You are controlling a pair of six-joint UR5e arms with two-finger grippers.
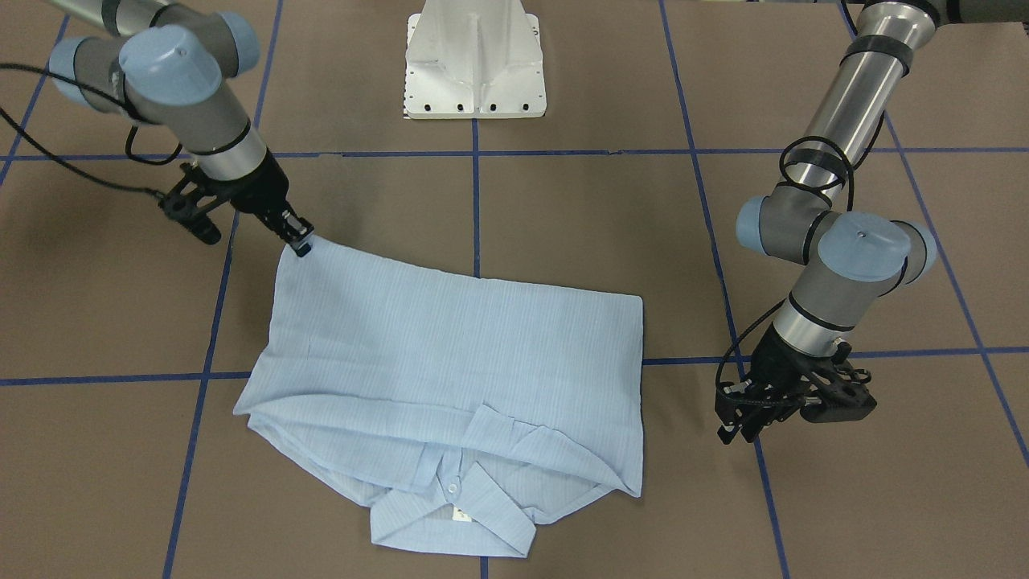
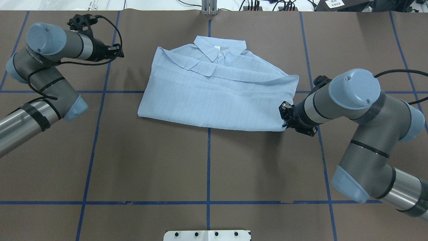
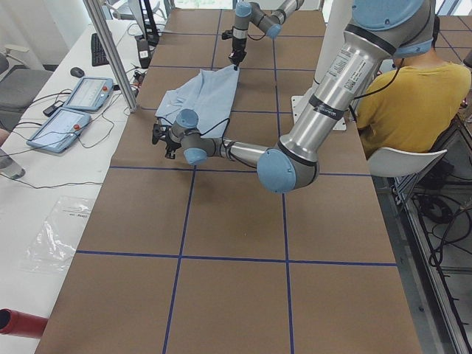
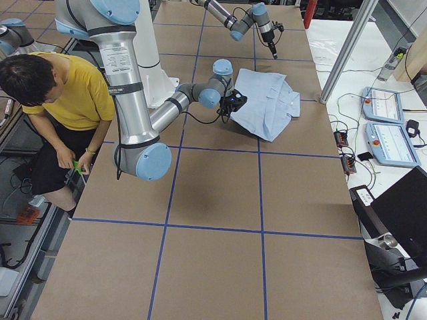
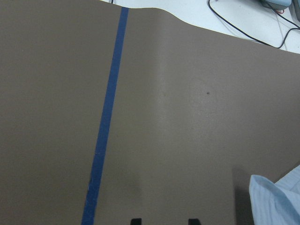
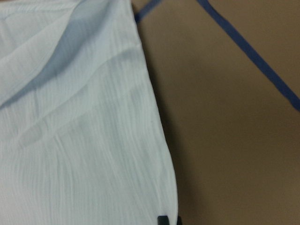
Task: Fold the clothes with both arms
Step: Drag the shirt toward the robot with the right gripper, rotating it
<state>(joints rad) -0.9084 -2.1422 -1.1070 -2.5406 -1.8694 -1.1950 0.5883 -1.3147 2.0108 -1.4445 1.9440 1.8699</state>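
While the shirt point(image 1: 450, 354) lies folded flat on the brown worktop point(image 1: 579, 209), straight out in front of the white pedestal base point(image 1: 474, 60) with its collar point(image 1: 474, 490) on the side farthest from that base, the right end effector point(image 1: 301, 240) is clamped on the base-side corner at the robot's right, drawing it up a little. The left end effector point(image 1: 738, 428) hangs over bare worktop off the shirt's opposite side, farther from the base, near the cloth without touching it, its fingers point(image 5: 136, 220) apart.
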